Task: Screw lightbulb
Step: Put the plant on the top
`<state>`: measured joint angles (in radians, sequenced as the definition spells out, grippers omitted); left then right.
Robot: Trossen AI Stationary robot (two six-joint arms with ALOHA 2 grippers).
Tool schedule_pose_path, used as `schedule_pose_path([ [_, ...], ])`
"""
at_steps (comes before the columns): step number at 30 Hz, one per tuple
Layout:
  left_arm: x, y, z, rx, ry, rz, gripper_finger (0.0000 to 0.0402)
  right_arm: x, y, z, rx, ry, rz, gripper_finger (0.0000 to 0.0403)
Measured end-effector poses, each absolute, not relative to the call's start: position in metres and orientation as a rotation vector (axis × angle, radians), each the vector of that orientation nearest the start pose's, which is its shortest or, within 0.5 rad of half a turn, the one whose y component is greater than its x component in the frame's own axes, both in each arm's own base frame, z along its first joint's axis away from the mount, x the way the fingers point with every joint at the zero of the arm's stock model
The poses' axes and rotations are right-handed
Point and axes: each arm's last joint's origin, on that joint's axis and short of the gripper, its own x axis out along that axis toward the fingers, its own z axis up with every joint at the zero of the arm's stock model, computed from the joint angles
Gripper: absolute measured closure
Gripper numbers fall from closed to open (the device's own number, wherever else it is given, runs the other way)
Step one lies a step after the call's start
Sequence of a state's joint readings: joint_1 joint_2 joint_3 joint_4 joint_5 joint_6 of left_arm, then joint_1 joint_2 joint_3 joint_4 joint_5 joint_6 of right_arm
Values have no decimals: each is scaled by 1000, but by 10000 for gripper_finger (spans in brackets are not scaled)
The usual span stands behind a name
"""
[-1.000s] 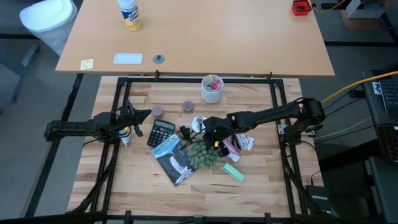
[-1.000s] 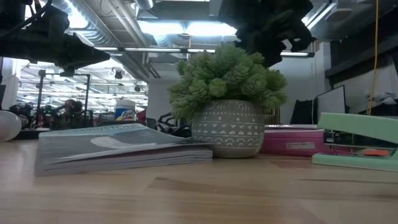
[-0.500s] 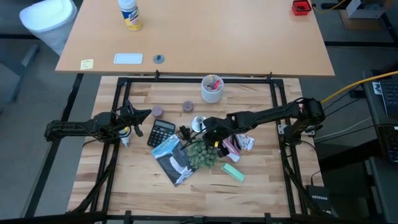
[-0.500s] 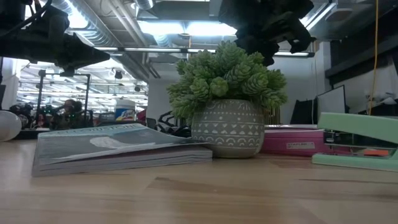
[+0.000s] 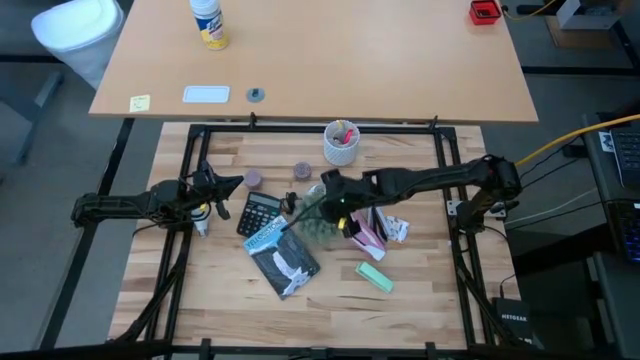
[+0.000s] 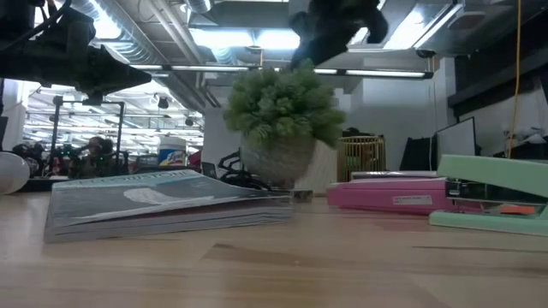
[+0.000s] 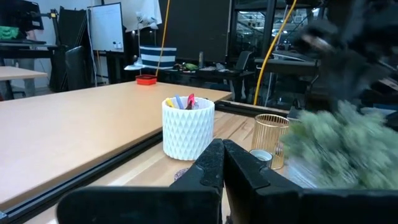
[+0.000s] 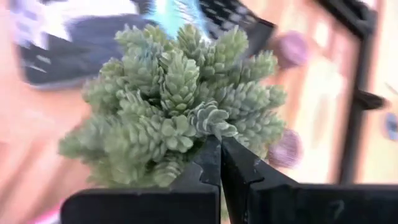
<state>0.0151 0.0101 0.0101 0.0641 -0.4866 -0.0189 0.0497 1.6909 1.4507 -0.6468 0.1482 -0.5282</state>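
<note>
A small white lightbulb (image 6: 9,172) lies on the table at the left, close below my left arm. My left gripper (image 5: 238,183) hovers shut and empty beside the calculator (image 5: 261,212). My right gripper (image 5: 324,198) is shut on a green succulent plant (image 8: 177,102) in a grey patterned pot (image 6: 276,159), near the table's middle. In the low view the plant (image 6: 281,107) shows blurred and raised above the book. My right gripper pinches the plant's leaves (image 8: 208,121) near the top of the clump between its two shut fingers. The fingers slant down from above and from the table's right. The pot hangs tilted below them, lifted clear of the table.
A book (image 5: 283,255), a mint stapler (image 5: 374,275) and a pink case (image 5: 368,228) lie around the plant. A white pen cup (image 5: 341,143) stands at the far edge, with a gold wire cup (image 7: 270,140) and two purple discs (image 5: 254,178) nearby.
My right gripper has shut on the plant's leaves and gone up and toward the table's far left. The plant has risen off the table, tipped over, and moved left of where it stood beside the pink case.
</note>
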Motion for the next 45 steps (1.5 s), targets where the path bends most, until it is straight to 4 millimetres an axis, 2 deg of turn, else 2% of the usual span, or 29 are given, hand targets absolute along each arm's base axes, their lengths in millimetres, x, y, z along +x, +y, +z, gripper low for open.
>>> schedule_pose_path([
  [6,94,15,172,-34,-68,501,400,368,-20,314,-629,860,38,401],
  [13,94,15,172,-34,-68,501,400,366,-80,330,-591,813,-113,402],
  [24,94,15,172,-9,-62,502,400,359,-166,348,-521,547,-263,402],
  [29,94,15,172,1,-59,502,400,368,-196,331,-510,486,-274,403],
  [33,94,15,172,1,-59,502,400,378,-213,306,-487,514,-263,403],
  [39,94,15,172,0,-60,502,400,398,-222,256,-452,605,-225,403],
  [45,94,15,172,0,-60,502,400,407,-227,226,-432,653,-208,403],
])
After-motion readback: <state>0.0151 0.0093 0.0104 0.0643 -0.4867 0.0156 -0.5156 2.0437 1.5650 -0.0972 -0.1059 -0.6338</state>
